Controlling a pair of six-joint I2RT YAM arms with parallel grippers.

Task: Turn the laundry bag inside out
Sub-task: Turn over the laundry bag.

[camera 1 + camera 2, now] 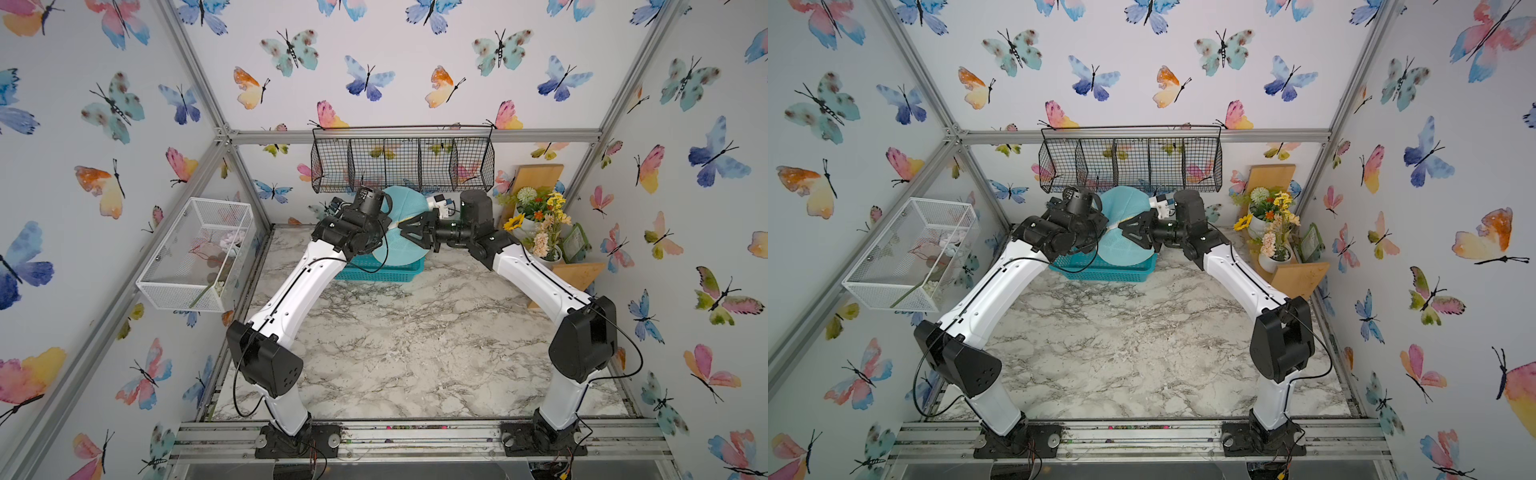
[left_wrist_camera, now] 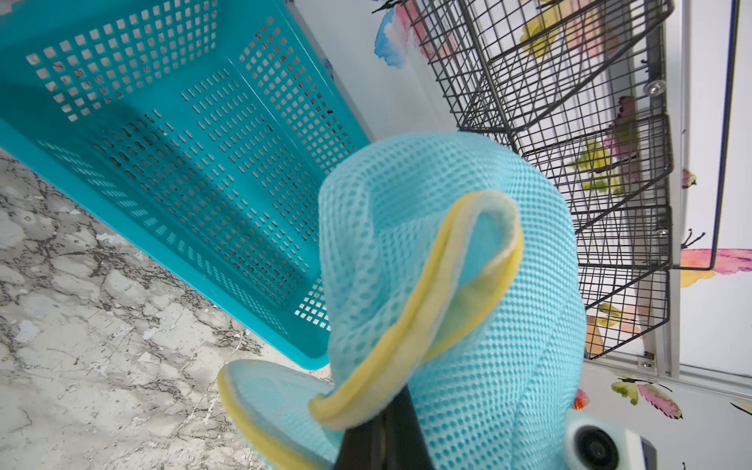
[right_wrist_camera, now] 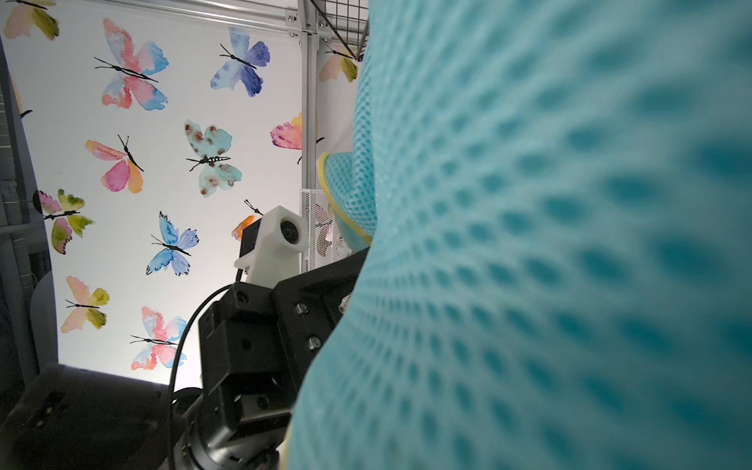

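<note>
L gripper (image 2: 384,425) jaws clamped on laundry bag (image 1: 405,203) piping, upper centre of frame; R gripper (image 1: 402,230) jaws: cannot tell; hold L firm, draw mesh thru opening slowly.

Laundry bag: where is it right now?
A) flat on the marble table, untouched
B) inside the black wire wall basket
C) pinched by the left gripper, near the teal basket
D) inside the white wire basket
C: the left wrist view shows the left gripper shut on the yellow piping of the laundry bag, with the teal basket close by. The right gripper is at the bag too.
</note>
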